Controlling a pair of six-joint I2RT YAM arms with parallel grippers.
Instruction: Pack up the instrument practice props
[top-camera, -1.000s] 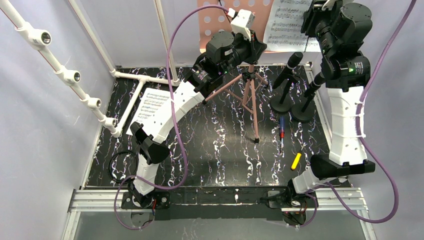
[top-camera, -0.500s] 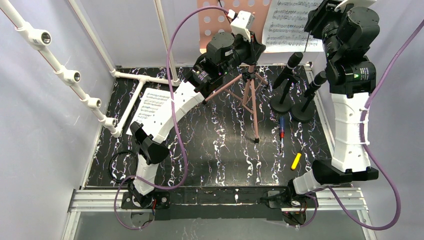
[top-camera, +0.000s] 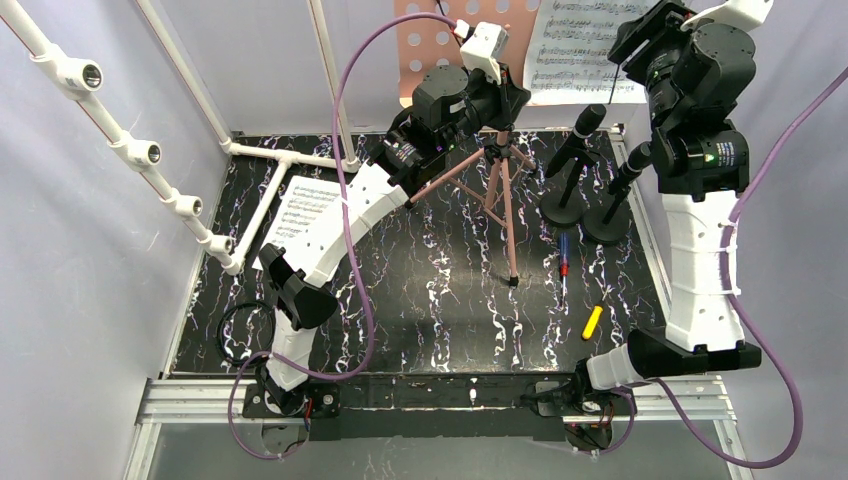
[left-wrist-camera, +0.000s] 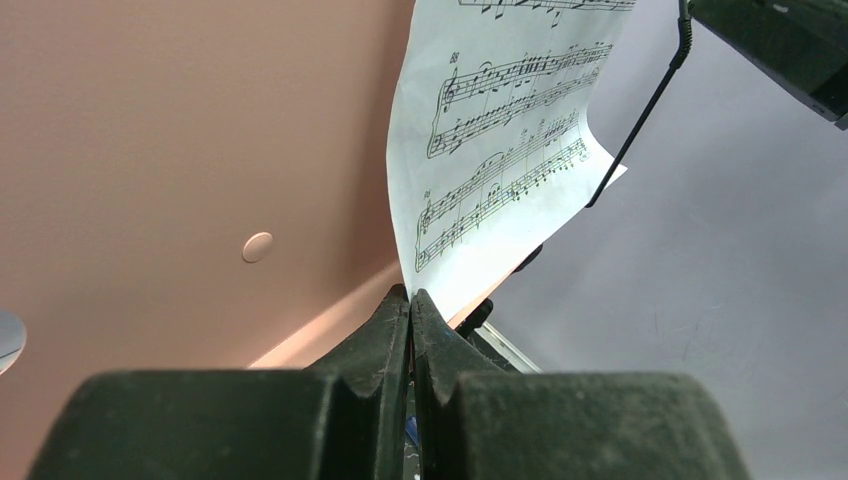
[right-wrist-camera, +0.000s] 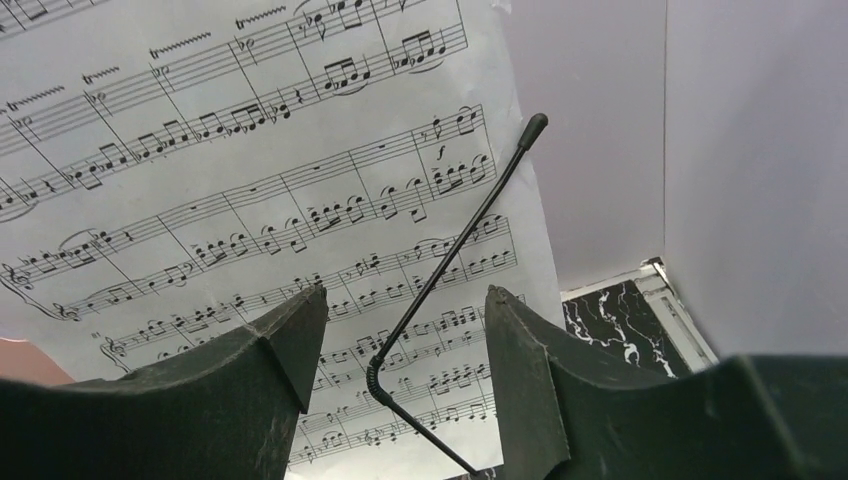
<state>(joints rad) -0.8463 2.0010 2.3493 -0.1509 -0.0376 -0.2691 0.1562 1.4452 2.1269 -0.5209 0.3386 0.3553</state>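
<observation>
Left gripper (left-wrist-camera: 410, 300): jaws pressing together, desk (left-wrist-camera: 150, 150) ahead
Right gripper (right-wrist-camera: 405, 300): jaws standing apart, sheet (right-wrist-camera: 250, 150) ahead
Progress: nothing packed; microphones (top-camera: 578, 138) standing

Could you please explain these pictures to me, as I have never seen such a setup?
Two robot arms are bolted at the near edge of a black table. One picture looks down from above; the other two come from a camera on each wrist. The left arm reaches the pink music desk, jaws shut at its lower edge; whether they pinch anything is unclear. The right arm faces the sheet music there, jaws open, holding nothing. On the table stand the tripod legs and two microphones; a music page, a screwdriver and a yellow object lie flat.
</observation>
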